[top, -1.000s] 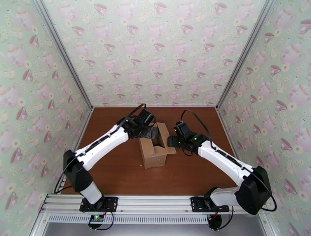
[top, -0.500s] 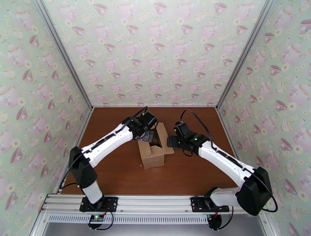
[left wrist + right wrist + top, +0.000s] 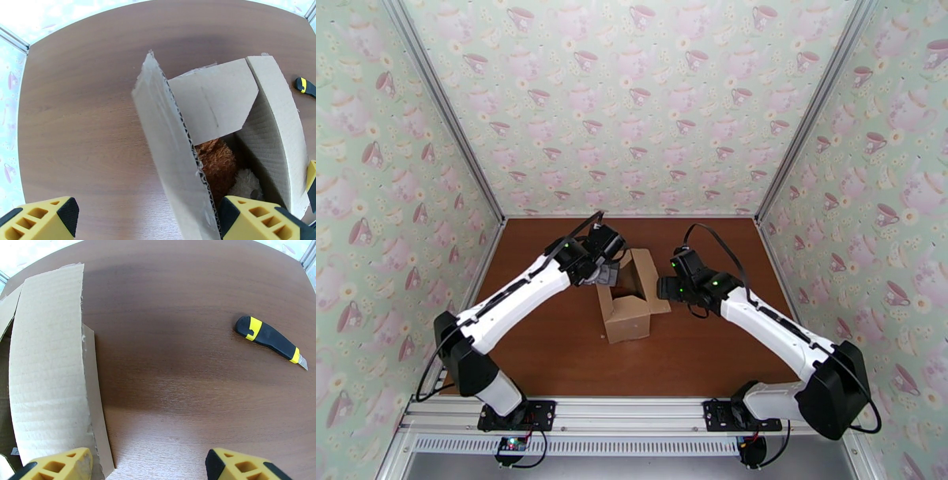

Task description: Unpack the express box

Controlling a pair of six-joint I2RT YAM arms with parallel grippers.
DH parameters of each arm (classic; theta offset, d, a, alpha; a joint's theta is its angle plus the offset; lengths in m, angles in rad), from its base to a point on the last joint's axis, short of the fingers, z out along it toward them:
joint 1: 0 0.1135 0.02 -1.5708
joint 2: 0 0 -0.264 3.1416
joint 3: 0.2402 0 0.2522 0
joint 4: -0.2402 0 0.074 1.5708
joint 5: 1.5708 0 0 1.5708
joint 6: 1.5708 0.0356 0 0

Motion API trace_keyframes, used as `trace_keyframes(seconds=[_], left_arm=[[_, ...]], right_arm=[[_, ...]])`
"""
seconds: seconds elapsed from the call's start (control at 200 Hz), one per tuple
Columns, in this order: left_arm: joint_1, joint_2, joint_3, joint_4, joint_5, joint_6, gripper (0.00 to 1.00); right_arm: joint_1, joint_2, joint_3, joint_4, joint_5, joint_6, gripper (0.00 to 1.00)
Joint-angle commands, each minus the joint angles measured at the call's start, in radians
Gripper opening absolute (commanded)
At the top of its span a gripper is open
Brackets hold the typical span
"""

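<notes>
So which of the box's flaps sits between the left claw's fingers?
The left flap, standing up edge-on with its corrugated rim showing, between the fingers of the open left gripper. The end flap folds inward and the right flap curves outward.

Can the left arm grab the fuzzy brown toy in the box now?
Probably, with care. The left gripper hovers open over the express box and the plush toy shows inside, but an upright flap stands between its fingers and could snag.

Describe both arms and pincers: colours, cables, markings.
Left arm and right arm: white tubular links, black joints, green light near each wrist, black cable looping above each wrist. Left pincer and right pincer: black bodies, yellow fingers with triangular cut-outs and black pads.
</notes>
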Motion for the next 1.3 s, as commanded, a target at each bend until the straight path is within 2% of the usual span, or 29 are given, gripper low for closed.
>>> trace_keyframes(seconds=[0.0,0.235,0.696,1.142,1.297], left_arm=[[0.016,-0.056,-0.031,-0.030,-0.031,-0.007,1.00],[0.047,-0.128,-0.111,-0.017,-0.015,-0.019,1.00],[0.132,-0.241,-0.328,0.094,0.089,-0.039,1.00],[0.177,-0.255,-0.512,0.205,0.180,-0.062,1.00],[0.174,-0.253,-0.565,0.268,0.247,-0.091,1.00]], right_arm=[[0.003,-0.017,0.000,-0.034,0.000,-0.004,0.80],[0.003,-0.007,0.006,-0.035,-0.007,-0.007,0.80],[0.004,0.038,0.038,-0.038,-0.020,-0.013,0.80],[0.008,0.096,0.076,-0.031,-0.029,-0.016,0.80],[0.008,0.134,0.107,-0.011,-0.043,-0.023,0.80]])
